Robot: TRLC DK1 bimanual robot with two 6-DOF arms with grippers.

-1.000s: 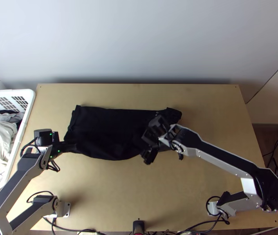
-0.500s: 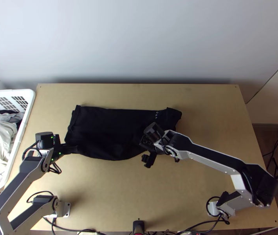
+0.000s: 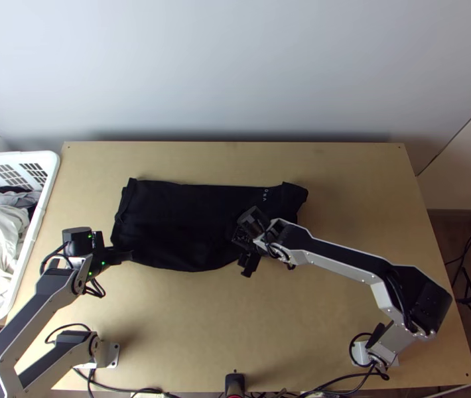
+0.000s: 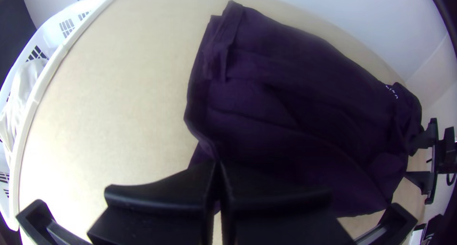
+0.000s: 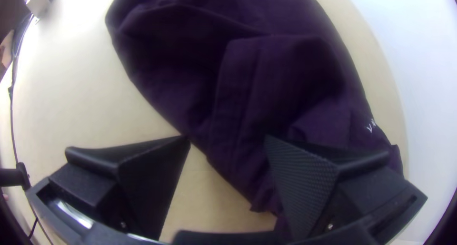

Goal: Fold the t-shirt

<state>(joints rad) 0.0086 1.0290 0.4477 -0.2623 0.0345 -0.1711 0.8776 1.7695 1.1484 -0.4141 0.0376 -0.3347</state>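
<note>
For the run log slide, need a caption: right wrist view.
Open fingers of the right gripper over the folded dark t-shirt.

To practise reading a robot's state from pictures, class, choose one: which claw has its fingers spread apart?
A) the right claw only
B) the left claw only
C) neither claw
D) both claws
A: the right claw has a wide gap between its fingers, while the left claw has its fingers together at the t-shirt.
</note>
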